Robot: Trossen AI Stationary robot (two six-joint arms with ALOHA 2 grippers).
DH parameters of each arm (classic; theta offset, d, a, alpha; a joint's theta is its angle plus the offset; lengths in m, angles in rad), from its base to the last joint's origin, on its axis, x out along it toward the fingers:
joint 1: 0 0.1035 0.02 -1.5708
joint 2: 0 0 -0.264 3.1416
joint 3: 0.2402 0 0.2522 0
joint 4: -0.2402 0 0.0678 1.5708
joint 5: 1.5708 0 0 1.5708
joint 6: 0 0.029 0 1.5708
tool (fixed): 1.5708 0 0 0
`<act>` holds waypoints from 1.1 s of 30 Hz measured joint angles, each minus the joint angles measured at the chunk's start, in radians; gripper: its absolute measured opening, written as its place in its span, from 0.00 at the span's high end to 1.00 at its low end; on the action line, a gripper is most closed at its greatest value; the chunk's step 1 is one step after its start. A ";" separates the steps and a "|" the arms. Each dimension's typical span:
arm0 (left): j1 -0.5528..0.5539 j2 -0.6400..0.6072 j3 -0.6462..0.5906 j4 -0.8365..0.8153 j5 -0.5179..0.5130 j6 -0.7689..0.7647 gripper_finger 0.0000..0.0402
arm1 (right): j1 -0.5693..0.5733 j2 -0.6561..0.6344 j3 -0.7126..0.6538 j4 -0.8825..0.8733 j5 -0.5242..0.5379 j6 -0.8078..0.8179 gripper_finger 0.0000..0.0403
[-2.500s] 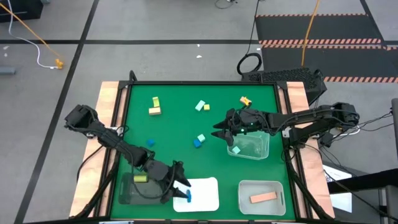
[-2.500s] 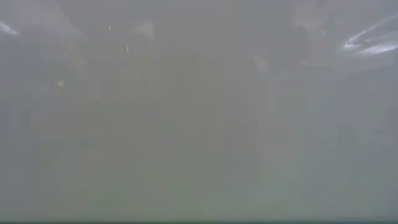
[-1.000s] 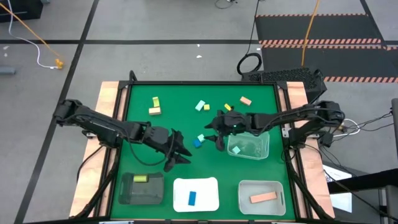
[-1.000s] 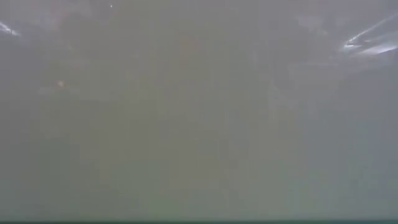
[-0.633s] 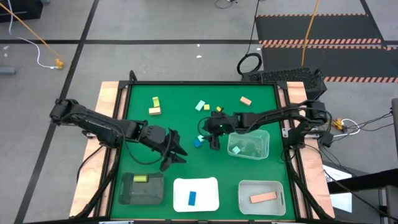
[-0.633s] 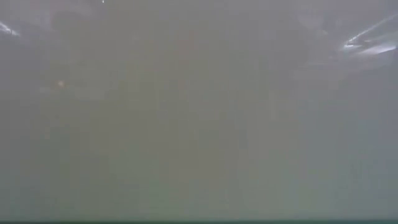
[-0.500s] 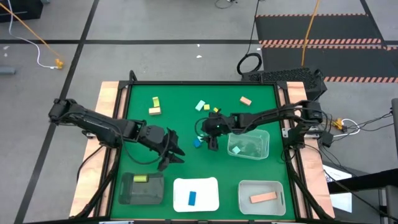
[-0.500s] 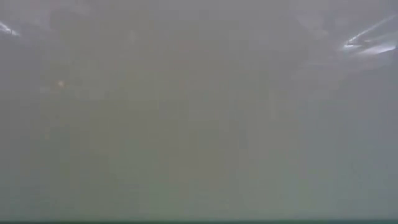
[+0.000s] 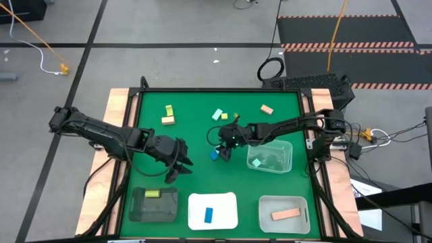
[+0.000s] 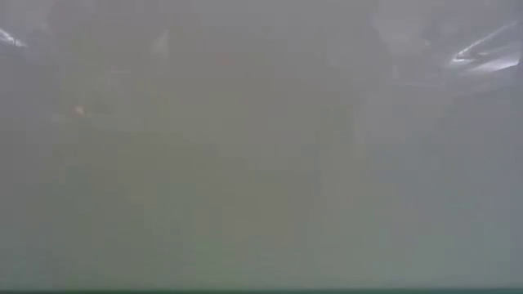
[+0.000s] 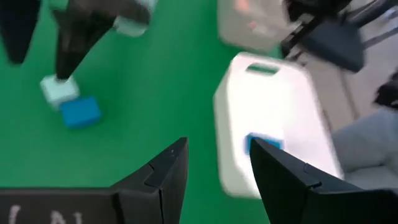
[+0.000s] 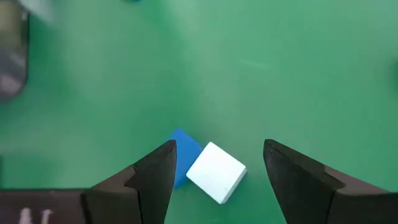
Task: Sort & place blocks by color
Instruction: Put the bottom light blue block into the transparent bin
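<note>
In the high view my right gripper (image 9: 221,151) hangs open over a blue cube (image 9: 214,154). The right wrist view shows its open gripper (image 12: 219,149) with a mint cube (image 12: 216,172) and the blue cube (image 12: 181,165) side by side on the green mat between the fingers, untouched. My left gripper (image 9: 177,165) is open and empty over bare mat, left of these cubes; it also shows in its own wrist view (image 11: 217,149). Other blocks lie loose farther back: yellow-green (image 9: 169,109), tan (image 9: 168,120), mint (image 9: 217,115), tan-pink (image 9: 266,109).
Along the near edge stand a dark tray (image 9: 143,210) with a yellow-green bar (image 9: 152,194), a white tray (image 9: 226,206) with a blue bar (image 9: 208,214), and a grey tray (image 9: 300,202) with a tan-pink bar (image 9: 286,214). A clear tray (image 9: 280,152) holds a mint block (image 9: 256,163). The low view is fogged.
My right gripper has moved toward the table's left, from beside the clear tray to over the blue and mint cubes, staying open. My left gripper has drawn back a little toward the table's left, open and empty. The blue bar now lies flat in the white tray; the other blocks in view have stayed in place.
</note>
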 joint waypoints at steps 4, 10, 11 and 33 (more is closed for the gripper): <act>0.002 0.000 0.000 -0.044 -0.033 0.012 0.57 | 0.015 0.000 0.000 -0.030 0.052 0.038 0.43; 0.027 0.000 0.000 -0.106 -0.111 0.001 0.57 | 0.044 0.000 0.000 -0.038 0.076 0.042 0.42; 0.033 0.000 0.000 -0.119 -0.138 -0.010 0.57 | 0.048 0.000 0.000 -0.034 0.078 0.042 0.42; 0.174 0.001 0.000 -0.206 -0.635 -0.397 0.57 | 0.073 0.116 0.000 0.041 0.187 0.045 0.39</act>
